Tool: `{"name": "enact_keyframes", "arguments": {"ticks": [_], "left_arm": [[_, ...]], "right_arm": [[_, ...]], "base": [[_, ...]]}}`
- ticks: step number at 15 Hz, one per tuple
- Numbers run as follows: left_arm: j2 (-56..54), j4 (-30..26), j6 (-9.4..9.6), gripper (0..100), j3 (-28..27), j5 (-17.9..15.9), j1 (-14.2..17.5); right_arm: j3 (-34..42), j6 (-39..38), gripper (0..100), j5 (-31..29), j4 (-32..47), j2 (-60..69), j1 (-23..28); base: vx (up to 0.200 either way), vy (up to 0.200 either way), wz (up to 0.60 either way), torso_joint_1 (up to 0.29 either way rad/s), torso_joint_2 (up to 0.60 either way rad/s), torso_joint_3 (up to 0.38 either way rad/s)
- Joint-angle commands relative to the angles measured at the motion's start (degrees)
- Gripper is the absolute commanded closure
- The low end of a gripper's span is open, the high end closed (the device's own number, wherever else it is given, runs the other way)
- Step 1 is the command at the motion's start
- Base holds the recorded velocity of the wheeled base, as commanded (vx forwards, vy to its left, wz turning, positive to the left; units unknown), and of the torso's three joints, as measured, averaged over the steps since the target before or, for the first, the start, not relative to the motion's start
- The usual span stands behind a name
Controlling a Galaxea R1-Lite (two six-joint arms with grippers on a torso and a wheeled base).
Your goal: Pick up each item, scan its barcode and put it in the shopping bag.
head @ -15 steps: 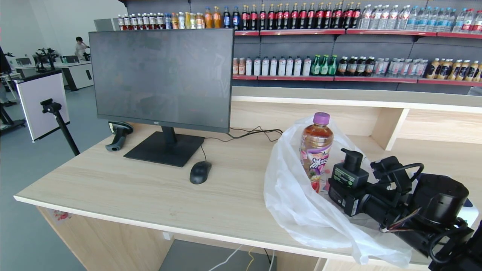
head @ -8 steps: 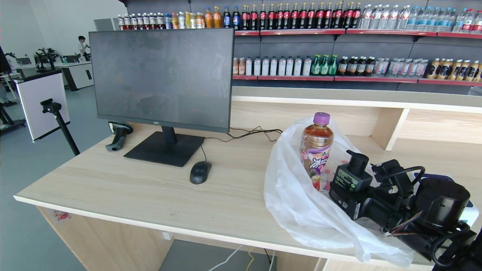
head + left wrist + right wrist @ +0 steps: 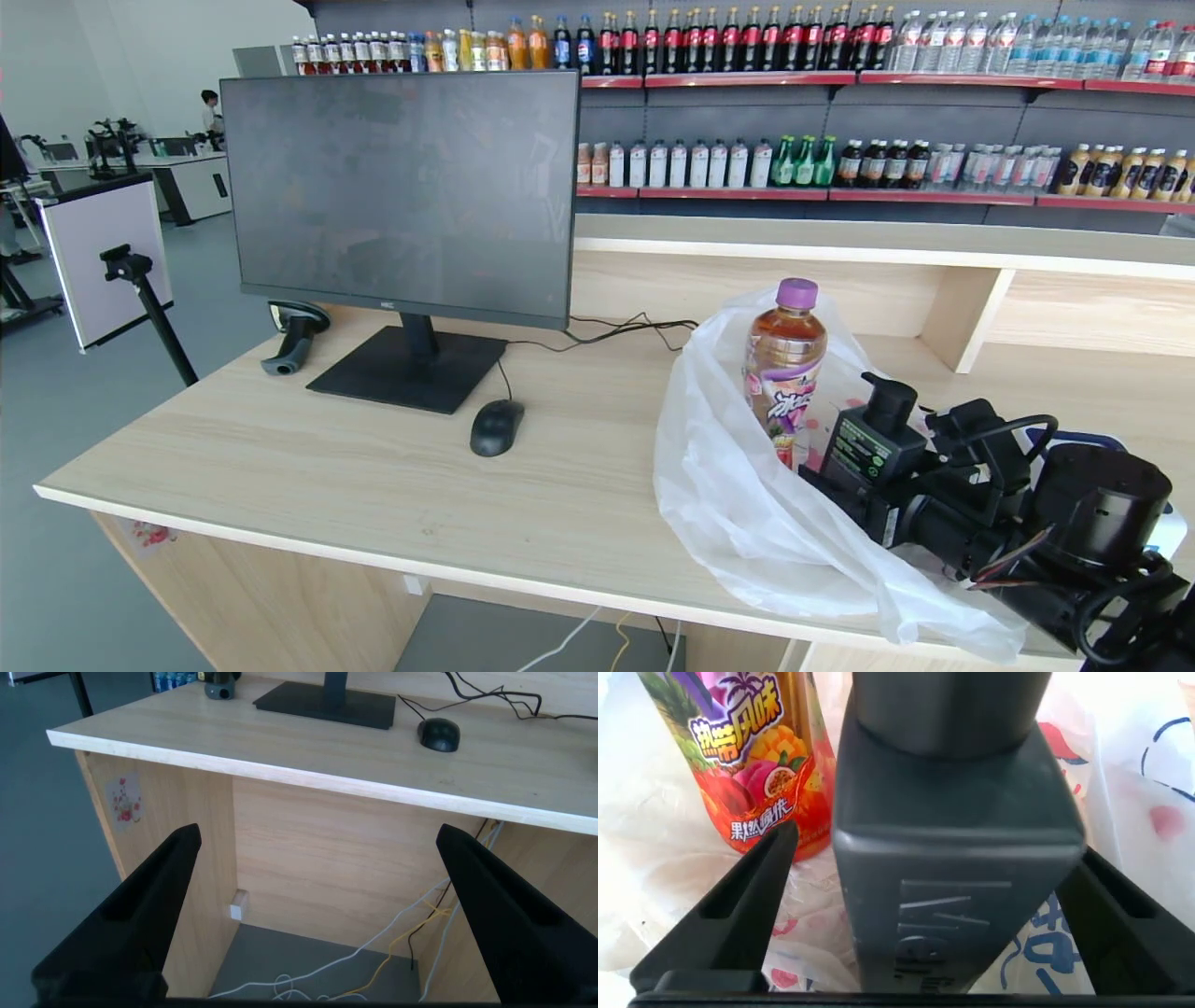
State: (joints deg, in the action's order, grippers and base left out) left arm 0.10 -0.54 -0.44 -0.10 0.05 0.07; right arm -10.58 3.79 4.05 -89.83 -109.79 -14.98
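Releases the dark bottle [image 3: 870, 446] from the right gripper [image 3: 926, 849] into the shopping bag [image 3: 747, 523] just beside the juice bottle [image 3: 784, 364]; holds the left gripper [image 3: 318, 835] wide open, empty.

The dark bottle [image 3: 957, 859] runs off the top edge of the right wrist view, so its cap is only partly seen there, and its base is lost at the lower edge. In the head view its lower end cannot be made out among the folds of the shopping bag [image 3: 747, 504]. The juice bottle [image 3: 785, 369] loses its foot behind the bag's film, and its neck is cropped in the right wrist view. The barcode scanner [image 3: 294, 336] has the top of its head tucked behind the monitor [image 3: 401, 191]. Both fingers of the left tool [image 3: 318, 835] are cut by the lower edge. The shelf bottles [image 3: 840, 42] are too small for their labels to be told. The worktop [image 3: 373, 467] is cut off at the right.
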Motion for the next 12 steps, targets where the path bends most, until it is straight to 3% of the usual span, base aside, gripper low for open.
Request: {"name": "enact_keyframes", "arguments": {"ticks": [1,12], "left_arm": [[0.0,0.0,0.00,0,0.0,0.0,0.0],[0.0,0.0,0.00,0,0.0,0.0,0.0]], "right_arm": [[0.0,0.1,0,0.0,-0.2,1.0,0.0],[1.9,0.8,0,0.1,-0.2,7.9,0.0]], "base": [[0.000,0.000,0.00,0.000,0.00,0.000],[0.000,0.000,0.00,0.000,0.00,0.000]]}}
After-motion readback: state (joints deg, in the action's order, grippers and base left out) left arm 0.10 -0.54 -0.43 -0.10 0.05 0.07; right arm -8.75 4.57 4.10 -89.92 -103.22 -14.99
